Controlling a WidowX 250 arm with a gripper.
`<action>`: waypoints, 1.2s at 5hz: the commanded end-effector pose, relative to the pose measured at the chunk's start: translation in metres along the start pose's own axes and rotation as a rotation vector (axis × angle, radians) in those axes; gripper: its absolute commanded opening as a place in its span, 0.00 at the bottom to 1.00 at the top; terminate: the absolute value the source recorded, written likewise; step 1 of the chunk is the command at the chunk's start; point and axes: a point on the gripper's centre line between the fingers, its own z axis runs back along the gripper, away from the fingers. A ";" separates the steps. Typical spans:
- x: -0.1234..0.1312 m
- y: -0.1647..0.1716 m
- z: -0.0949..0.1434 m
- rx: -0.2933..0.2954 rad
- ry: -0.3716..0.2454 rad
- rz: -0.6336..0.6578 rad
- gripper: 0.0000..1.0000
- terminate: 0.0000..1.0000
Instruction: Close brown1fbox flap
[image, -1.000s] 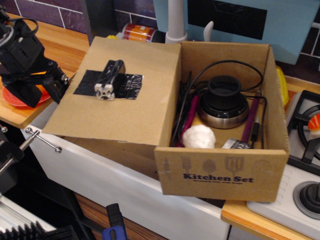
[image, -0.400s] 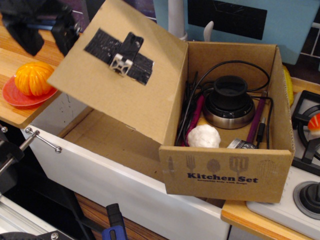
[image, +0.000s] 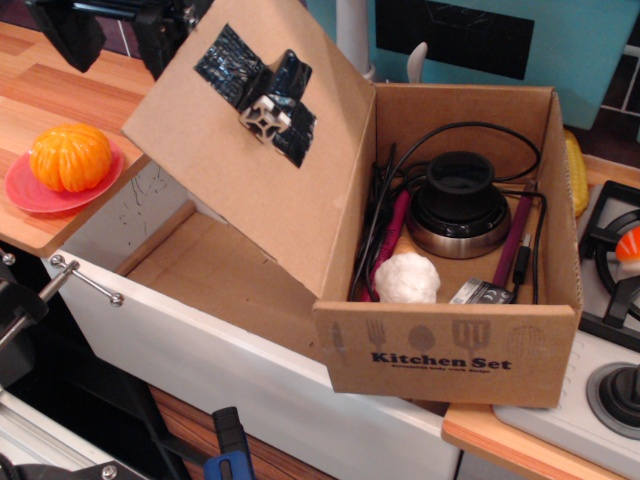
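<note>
Since a second ago the flap has swung up from lying nearly flat to a steep tilt, its free edge now high at the upper left, and the gripper has risen from beside the red plate to the top-left corner of the view.

Only one view is given. The gripper is black and partly cut off by the top edge; it sits at the flap's raised outer edge, but whether its jaws are wide, narrow or pinching the cardboard cannot be told. The flap shows its plain face, with a patch of black tape and a small block stuck on it. It is hinged along the left wall of the brown1fbox, which stands open on the counter — its front face printed "Kitchen Set" under a row of utensil icons.

Inside the box lie a round black-and-silver device with a black cable looping around it, a white ball near the front, and purple-handled utensils.

To the left an orange fruit rests on a red plate on the wooden counter — well apart from the box.
</note>
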 end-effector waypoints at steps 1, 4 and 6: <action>0.026 -0.051 0.002 -0.007 -0.036 -0.064 1.00 0.00; 0.065 -0.134 -0.003 0.065 -0.057 -0.010 1.00 0.00; 0.070 -0.154 -0.024 -0.027 -0.044 0.060 1.00 0.00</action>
